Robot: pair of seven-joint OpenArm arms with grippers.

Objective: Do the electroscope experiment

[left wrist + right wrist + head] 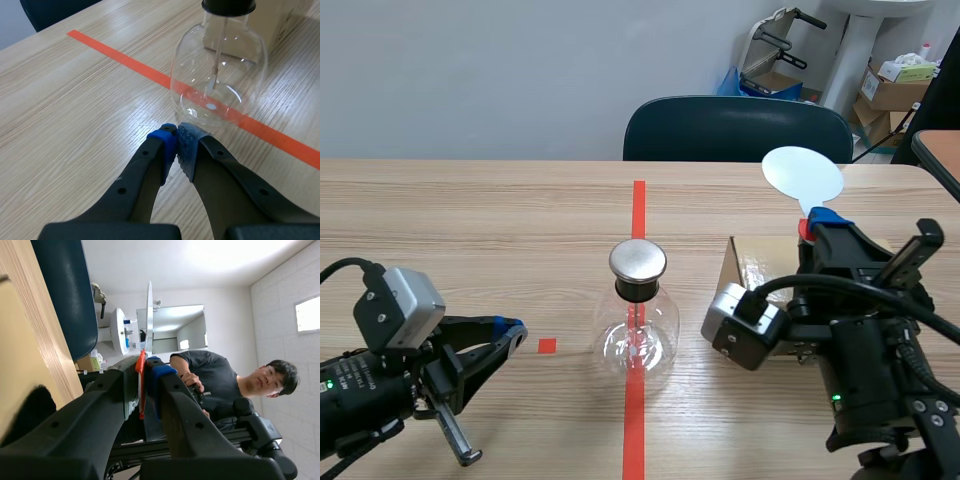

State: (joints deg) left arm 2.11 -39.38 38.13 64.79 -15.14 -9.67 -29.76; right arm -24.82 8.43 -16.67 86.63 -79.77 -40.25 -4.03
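While the R gripper (818, 222), clamped on the paddle (802, 173), holds its white disc upright over the box (750, 262), the electroscope (637, 325) w/ metal cap (638, 260) stands lower to its left on the tape line (638, 210), L gripper (176, 134) pinched shut, empty, just beside it.

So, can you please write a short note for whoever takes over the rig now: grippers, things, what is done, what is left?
Left gripper: shut on nothing, low, tips just short of the flask.
Right gripper: shut on the paddle, raised, white disc on top, by the box.
Flask: upright on the tape line, metal cap on.
Done: paddle picked up.
Left: probably bring the disc to the cap and watch inside the flask.
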